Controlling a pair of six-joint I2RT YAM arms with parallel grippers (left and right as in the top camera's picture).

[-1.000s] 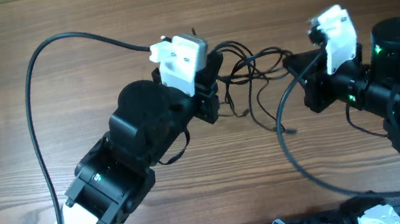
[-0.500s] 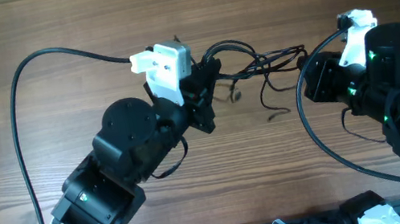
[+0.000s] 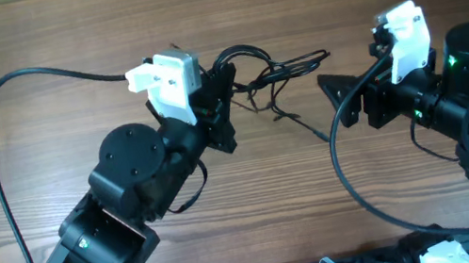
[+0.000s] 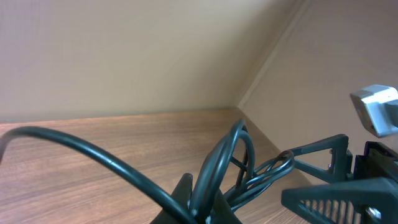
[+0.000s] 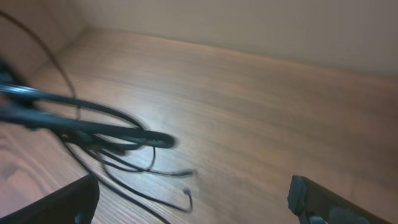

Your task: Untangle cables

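Right now I am clamping the left gripper on the cables, which are stretching toward three o'clock in the overhead view. The right gripper is gaping wide at their three o'clock. I judge it should be taking one loose strand only and pulling gently.

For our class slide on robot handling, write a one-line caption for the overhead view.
Left gripper pinches a tangle of black cables; right gripper, open, faces it across the wooden table.

Even, soft light on the wooden surface — no glare, only faint shadows. The overhead view is sharp; both wrist views are softer, with the cables near the right lens smeared by blur.
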